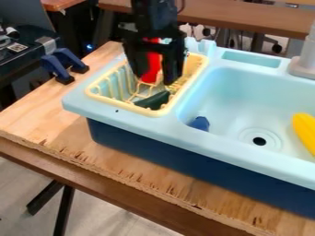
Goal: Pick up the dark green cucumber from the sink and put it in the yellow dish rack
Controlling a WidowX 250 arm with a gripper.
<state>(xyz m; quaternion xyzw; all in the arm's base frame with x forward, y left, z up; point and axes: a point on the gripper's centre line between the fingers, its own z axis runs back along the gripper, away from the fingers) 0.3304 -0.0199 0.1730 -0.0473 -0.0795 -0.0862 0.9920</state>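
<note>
The gripper (155, 77) is over the rack (98, 96), its fingers wide apart. The red thing (149, 68) is between them; whether it is gripped cannot be told. A dark green thing (154, 100) lies in the rack, and a blue one (200, 123) and a yellow one (306, 132) in the sink (230, 94).

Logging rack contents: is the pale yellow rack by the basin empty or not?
Not empty: a dark green item lies in the near end of the rack.
</note>
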